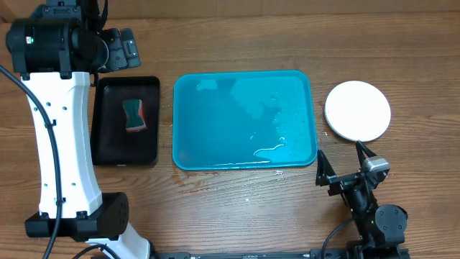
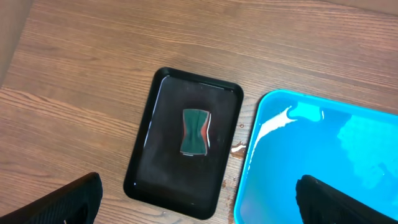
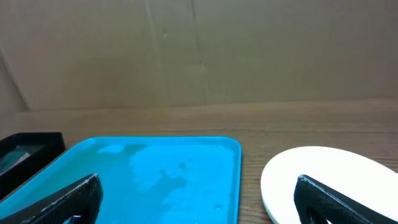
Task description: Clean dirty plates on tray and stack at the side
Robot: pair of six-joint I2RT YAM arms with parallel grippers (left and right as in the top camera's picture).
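None of the plates (image 1: 357,110) lies on the tray (image 1: 215,122), wet and bare; they sit in one white-topped pile just right of it. Your left gripper (image 2: 202,199) and right gripper (image 3: 199,199) stand wide, holding nothing. Task, you may judge, looks done.

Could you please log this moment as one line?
plates: right of tray | tray: wet, bare | sponge: on black tray | left gripper: open | right gripper: open

Place: robotics lab bench
Surface: wood-grain table (image 1: 237,208)
Backdrop: plain brown cardboard wall (image 3: 199,50)
Rig: white left arm (image 1: 61,144) and black right arm (image 1: 374,216) at the table's near edge, trailing black cables (image 1: 29,91)
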